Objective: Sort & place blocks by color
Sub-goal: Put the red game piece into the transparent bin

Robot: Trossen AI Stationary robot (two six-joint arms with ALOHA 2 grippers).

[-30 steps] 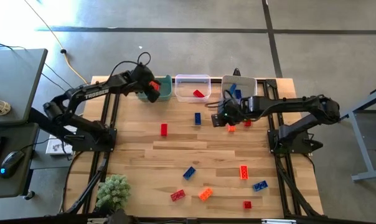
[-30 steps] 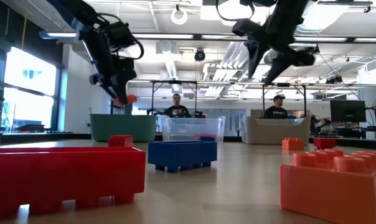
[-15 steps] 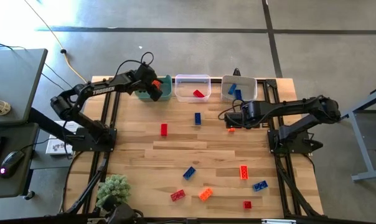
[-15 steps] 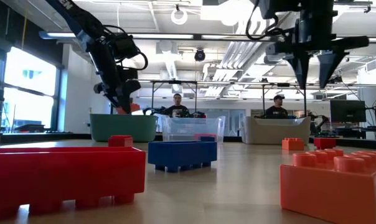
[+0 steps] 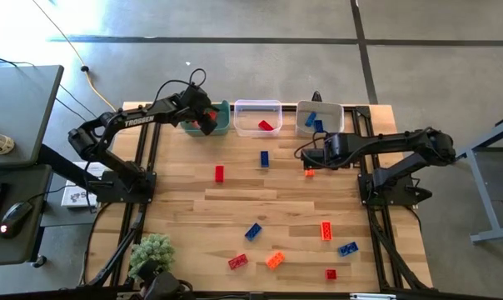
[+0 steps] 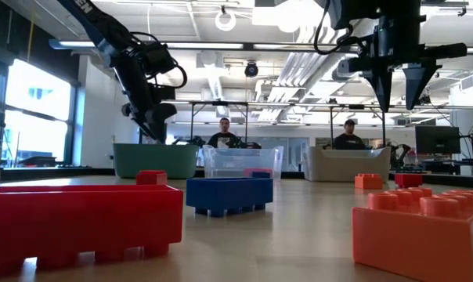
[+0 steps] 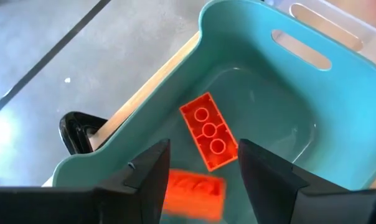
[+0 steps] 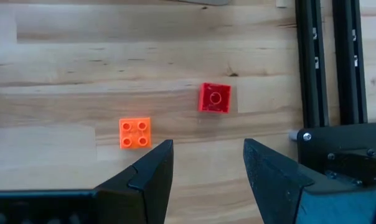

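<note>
My left gripper (image 7: 203, 152) hangs open over the teal bin (image 5: 221, 117) at the table's far left. Two orange blocks lie inside the bin: one (image 7: 208, 130) on its floor, the other (image 7: 194, 194) blurred just below my fingers and free of them. My right gripper (image 8: 208, 155) is open and points down above the table at the far right. It touches nothing. A small orange block (image 8: 135, 133) and a small red block (image 8: 214, 98) lie on the wood below it. A red block (image 5: 266, 126) lies in the clear bin (image 5: 257, 107), and blue blocks (image 5: 314, 122) in the pale bin (image 5: 321, 106).
Loose blocks lie over the table: red (image 5: 219, 173), blue (image 5: 264, 158), blue (image 5: 252, 231), orange (image 5: 326, 230), blue (image 5: 347, 248), red (image 5: 237, 262), orange (image 5: 275, 260), red (image 5: 331, 273). A green spiky plant ball (image 5: 151, 254) stands at the near left corner. Two people sit beyond the far edge.
My left gripper has sunk a little over the teal bin and let go of the orange block, which has dropped into the bin. My right gripper has tipped from a slant to pointing almost straight down and rolled, staying open above the small orange and red blocks.
</note>
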